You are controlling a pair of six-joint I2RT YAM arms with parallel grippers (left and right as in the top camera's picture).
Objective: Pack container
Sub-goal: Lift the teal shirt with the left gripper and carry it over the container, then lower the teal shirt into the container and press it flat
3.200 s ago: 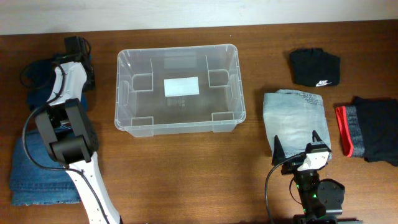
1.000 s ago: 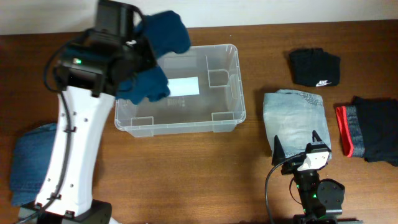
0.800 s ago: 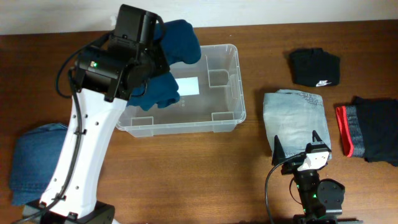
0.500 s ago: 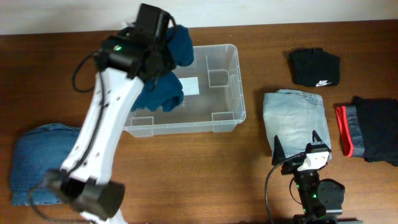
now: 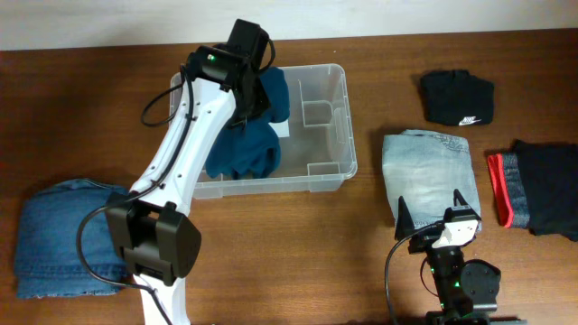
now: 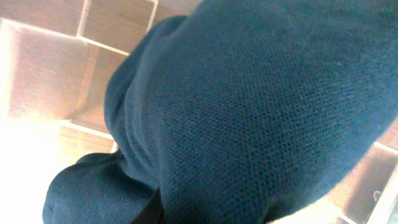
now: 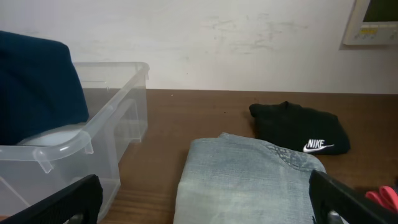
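Observation:
The container [image 5: 349,135] is a clear plastic bin at the table's back centre. My left gripper [image 5: 258,83] reaches over its back left part, shut on a dark blue knit garment [image 5: 242,149] that hangs down inside the bin. In the left wrist view the garment [image 6: 249,106] fills the frame and hides the jaws; the bin's wall [image 6: 43,68] shows at upper left. My right gripper [image 5: 432,213] is open and empty at the near end of folded light-denim jeans [image 5: 429,167]. The right wrist view shows its jaws [image 7: 202,190] apart over the jeans [image 7: 249,180], with the container [image 7: 118,93] to the left.
A black Nike garment [image 5: 457,97] lies at the back right and also shows in the right wrist view [image 7: 298,127]. A dark folded garment with a red band [image 5: 537,185] lies at the far right. Folded blue jeans [image 5: 59,239] lie at the front left.
My left arm lifted the dark blue garment from the far left, carried it right over the container and is lowering it inside. The right arm has not moved.

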